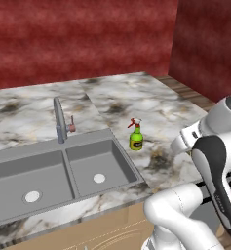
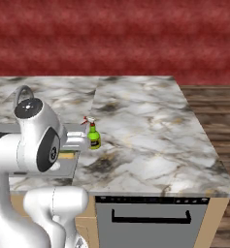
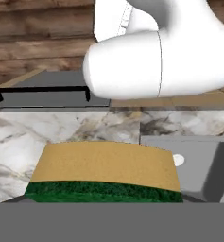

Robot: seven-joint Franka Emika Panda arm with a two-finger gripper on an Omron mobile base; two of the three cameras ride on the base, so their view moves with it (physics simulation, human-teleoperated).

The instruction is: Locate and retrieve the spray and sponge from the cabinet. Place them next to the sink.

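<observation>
Marble counter [image 1: 151, 105] right of the sink [image 1: 63, 176] lies broad and bare toward the red wall; only the spray [image 1: 135, 135] stands on it, just beside the right basin's rim; faucet [image 1: 61, 121] rises behind the divider; sponge [image 3: 104, 172] fills the hand view's foreground, counter and a basin beyond it.

The small green spray bottle [image 1: 136, 136] with yellow label, red neck and white-tipped trigger stands upright on the marble counter, just beside the grey double-basin sink [image 1: 48, 161]. The flat rectangular sponge [image 3: 104, 172], yellow layer over green, is held between the jaws, above the counter and sink corner.
</observation>
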